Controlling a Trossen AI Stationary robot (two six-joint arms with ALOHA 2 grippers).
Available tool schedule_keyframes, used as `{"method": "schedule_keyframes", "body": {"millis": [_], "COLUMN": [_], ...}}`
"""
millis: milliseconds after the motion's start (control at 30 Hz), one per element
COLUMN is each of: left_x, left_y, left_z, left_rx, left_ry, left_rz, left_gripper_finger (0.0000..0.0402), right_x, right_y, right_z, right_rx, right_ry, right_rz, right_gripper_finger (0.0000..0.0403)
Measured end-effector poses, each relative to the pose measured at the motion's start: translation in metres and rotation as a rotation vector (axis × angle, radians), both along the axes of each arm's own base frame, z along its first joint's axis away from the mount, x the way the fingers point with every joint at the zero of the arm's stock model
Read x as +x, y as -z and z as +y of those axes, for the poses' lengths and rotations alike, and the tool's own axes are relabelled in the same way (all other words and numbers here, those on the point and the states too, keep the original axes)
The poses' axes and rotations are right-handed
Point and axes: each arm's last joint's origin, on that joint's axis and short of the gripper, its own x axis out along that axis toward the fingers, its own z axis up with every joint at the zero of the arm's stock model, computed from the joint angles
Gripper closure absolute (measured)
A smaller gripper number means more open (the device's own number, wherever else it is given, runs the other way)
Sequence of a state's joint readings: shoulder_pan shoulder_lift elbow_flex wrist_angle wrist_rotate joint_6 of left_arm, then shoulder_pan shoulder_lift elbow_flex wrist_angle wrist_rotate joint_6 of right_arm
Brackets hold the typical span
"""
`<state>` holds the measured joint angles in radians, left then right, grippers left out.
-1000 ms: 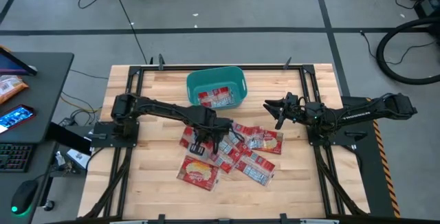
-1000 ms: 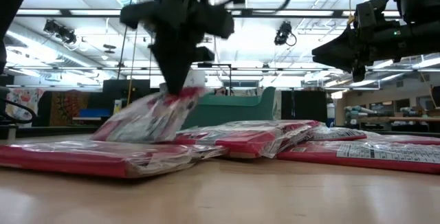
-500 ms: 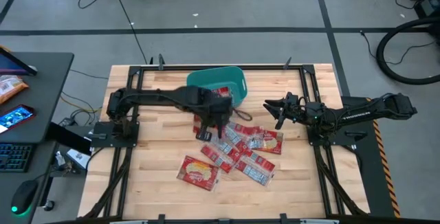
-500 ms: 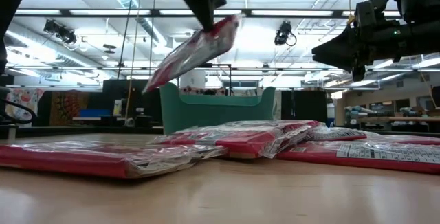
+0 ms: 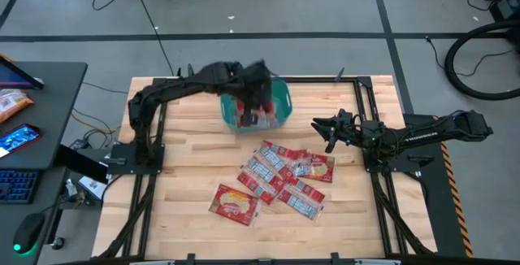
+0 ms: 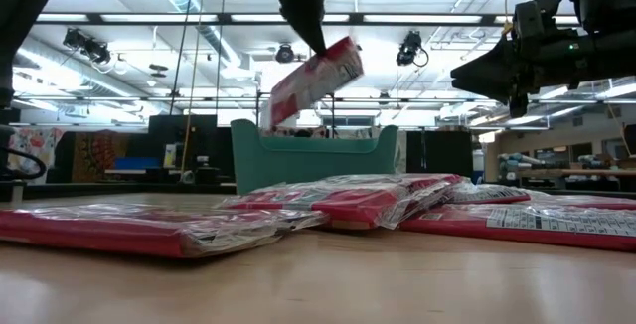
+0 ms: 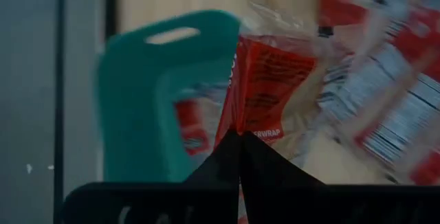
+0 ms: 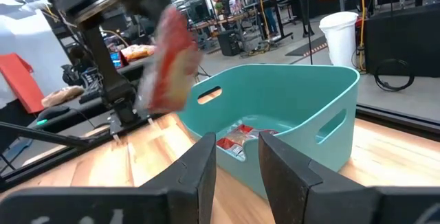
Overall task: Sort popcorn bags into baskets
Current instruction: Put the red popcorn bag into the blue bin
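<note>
Overhead, the left gripper (image 7: 239, 136) was clenched on a red, crinkly plastic popcorn bag (image 7: 265, 90) printed "SERVWRAP", held above the teal plastic basket (image 5: 279, 94) with packets inside. More red packets (image 5: 280, 175) lay on the pale wooden table (image 5: 187, 175). The right gripper (image 8: 237, 152) waited beside them, fingers slightly parted, under bright ceiling lights.
</note>
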<state>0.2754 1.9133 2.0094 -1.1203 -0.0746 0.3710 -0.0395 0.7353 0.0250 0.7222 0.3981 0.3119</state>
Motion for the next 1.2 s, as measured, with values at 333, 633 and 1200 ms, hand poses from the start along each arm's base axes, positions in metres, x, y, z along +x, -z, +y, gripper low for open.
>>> {"method": "schedule_keyframes", "body": {"millis": [333,633,1200], "left_x": [-0.01,-0.017,0.009], "left_y": [0.016,0.071,0.064], "left_z": [0.059,0.075,-0.021], "left_rx": [0.028,-0.007,-0.147], "left_ry": [-0.099,-0.147,0.173], "left_rz": [-0.001,0.087,0.124], "left_gripper_finger": [0.0398,0.0385,0.0258], "right_x": [0.0,0.0,0.0], "right_y": [0.0,0.0,0.0], "right_z": [0.0,0.0,0.0], "right_rx": [0.0,0.0,0.0], "right_ry": [0.0,0.0,0.0], "right_rz": [-0.002,-0.002,-0.002], "right_gripper_finger": [0.0288,0.0288,0.0288]}}
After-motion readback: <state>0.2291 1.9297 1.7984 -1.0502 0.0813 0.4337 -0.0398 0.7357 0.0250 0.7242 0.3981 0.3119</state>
